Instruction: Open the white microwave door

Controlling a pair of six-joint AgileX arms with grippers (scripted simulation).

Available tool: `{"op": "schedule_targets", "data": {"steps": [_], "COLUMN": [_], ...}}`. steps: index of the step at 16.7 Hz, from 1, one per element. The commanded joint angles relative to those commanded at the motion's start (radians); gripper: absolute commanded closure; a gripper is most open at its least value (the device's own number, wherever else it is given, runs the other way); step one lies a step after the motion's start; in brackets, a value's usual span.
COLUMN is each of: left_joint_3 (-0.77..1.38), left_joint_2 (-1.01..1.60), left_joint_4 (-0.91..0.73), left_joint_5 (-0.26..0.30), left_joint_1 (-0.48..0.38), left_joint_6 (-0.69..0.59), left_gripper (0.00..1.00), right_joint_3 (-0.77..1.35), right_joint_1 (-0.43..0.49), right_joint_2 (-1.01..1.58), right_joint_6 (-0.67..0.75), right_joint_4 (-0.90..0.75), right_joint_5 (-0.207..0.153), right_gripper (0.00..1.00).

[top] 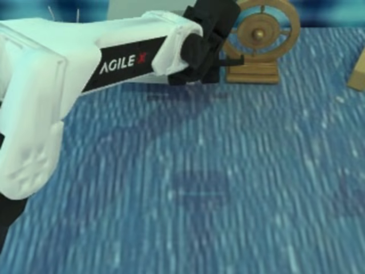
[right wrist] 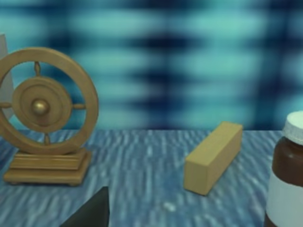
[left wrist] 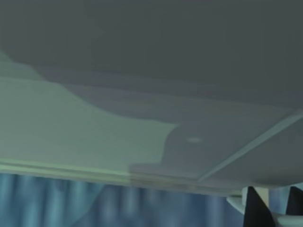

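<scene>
From above, at the far edge of the table [top: 228,188], my left arm reaches across from the left to the far middle, and my left gripper [top: 214,37] sits there against a pale white body [top: 137,8] that I take for the microwave; nearly all of it lies beyond the frame, so the white microwave door cannot be made out from here. A wooden wheel ornament [top: 261,40] stands just to the right of the gripper. Whether the fingers are parted or closed, I cannot tell.

Close up, my left wrist view is filled by a pale panel [left wrist: 85,127] with a large grey area [left wrist: 156,38] beyond it; I judge this to be the door and its window, very near the camera. No handle or free edge is plain, so I would first make sure I have the free edge, then draw in an arc about the hinge, slowly, and not straight back.

My right wrist view shows the wheel ornament [right wrist: 45,109], a wooden block [right wrist: 214,156] and a brown bottle [right wrist: 286,175] on the right; only a dark tip of my right gripper shows at the frame's edge, and that arm should stay parked.
</scene>
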Motion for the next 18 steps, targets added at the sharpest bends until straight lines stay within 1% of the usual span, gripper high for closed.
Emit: {"op": "schedule_targets", "data": {"steps": [6, 8, 14, 18], "left_joint_3": [0.000, -0.003, -0.093, -0.094], "left_joint_2": [0.000, 0.006, -0.053, -0.054], "left_joint_4": [0.000, 0.003, 0.061, 0.061], "left_joint_5": [0.000, 0.007, 0.038, 0.039], "left_joint_1": [0.000, -0.006, 0.005, 0.005], "left_joint_6": [0.000, -0.003, 0.058, 0.058], "left_gripper": [1.00, 1.00, 1.00, 1.00], "right_joint_3": [0.000, 0.000, 0.000, 0.000], "right_joint_1": [0.000, 0.000, 0.000, 0.000], "right_joint_2": [0.000, 0.000, 0.000, 0.000], "right_joint_6": [0.000, 0.000, 0.000, 0.000], "right_joint_4": [0.000, 0.000, 0.000, 0.000], "right_joint_5": [0.000, 0.000, 0.000, 0.000], "right_gripper": [0.00, 0.00, 0.00, 0.00]}}
